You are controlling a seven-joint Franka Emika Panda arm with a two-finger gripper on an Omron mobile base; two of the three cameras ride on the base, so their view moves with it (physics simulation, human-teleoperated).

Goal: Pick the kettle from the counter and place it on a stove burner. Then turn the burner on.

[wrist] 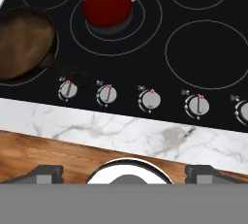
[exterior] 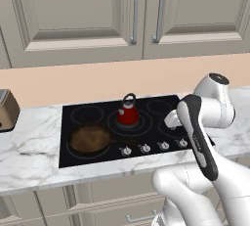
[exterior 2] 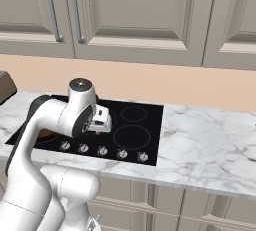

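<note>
The red kettle [exterior: 128,112] [wrist: 107,2] stands upright on the stove burner [exterior: 146,122] [wrist: 151,29], the big double-ring circle at the middle of the black cooktop. My gripper [exterior: 172,120] [exterior 2: 102,120] [wrist: 125,172] hangs open above the cooktop's front right part, well clear of the kettle, with nothing between its fingers. In the hand view the fingertips [wrist: 46,172] stand wide apart over the counter's front edge. The white marble counter [exterior: 29,146] [exterior 2: 210,135] [wrist: 121,133] runs along both sides of the cooktop. In the right base view my arm hides the kettle.
A brown frying pan [exterior: 90,138] [wrist: 22,41] sits on the front left burner, its handle pointing toward the knobs. Several round knobs [exterior: 144,147] [exterior 2: 102,151] [wrist: 150,100] line the cooktop's front edge. A toaster [exterior: 6,110] stands at the far left. Wall cabinets [exterior: 132,10] hang above.
</note>
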